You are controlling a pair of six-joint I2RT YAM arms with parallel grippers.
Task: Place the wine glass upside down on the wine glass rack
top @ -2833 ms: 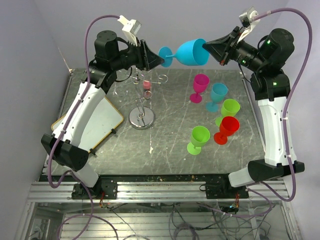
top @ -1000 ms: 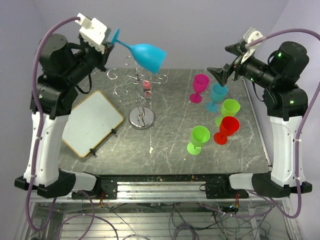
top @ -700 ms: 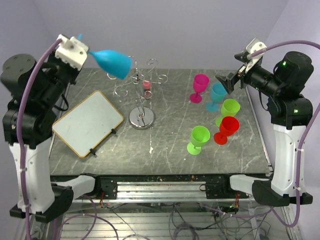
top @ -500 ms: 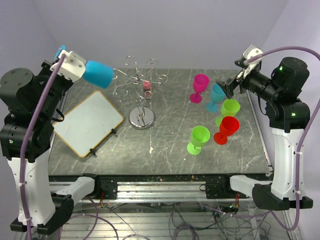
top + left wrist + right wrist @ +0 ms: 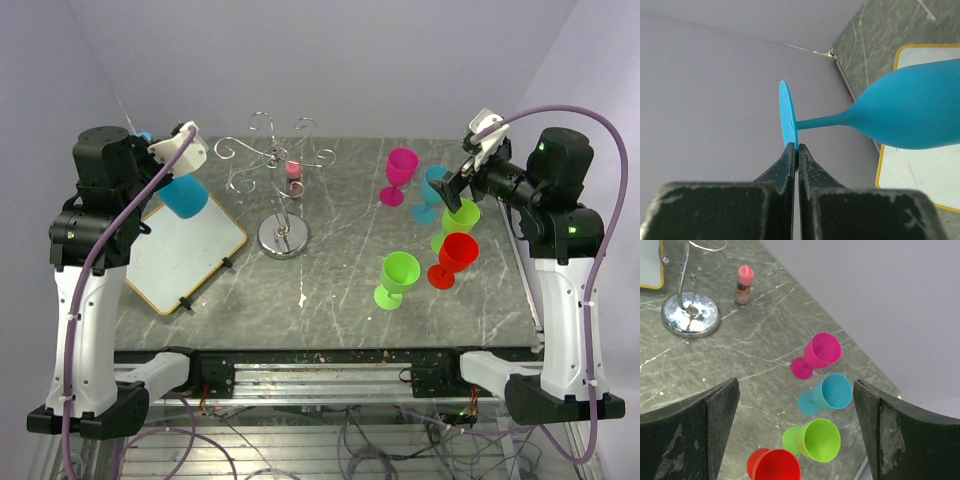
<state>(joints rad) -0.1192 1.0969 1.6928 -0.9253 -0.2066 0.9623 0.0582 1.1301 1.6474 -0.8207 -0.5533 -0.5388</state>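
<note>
Blue plastic wine glass (image 5: 910, 112), bowl cut off at the frame edge, pinched by its foot rim in the closed left gripper (image 5: 797, 150). It hangs over the yellow-edged white board (image 5: 190, 255), left of the silver wire rack (image 5: 283, 238). Right gripper (image 5: 795, 384) gapes empty. From overhead the stem is hidden.

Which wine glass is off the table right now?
The blue wine glass pinched by its foot in the left gripper, tilted in mid-air; the other five stand on the table.
</note>
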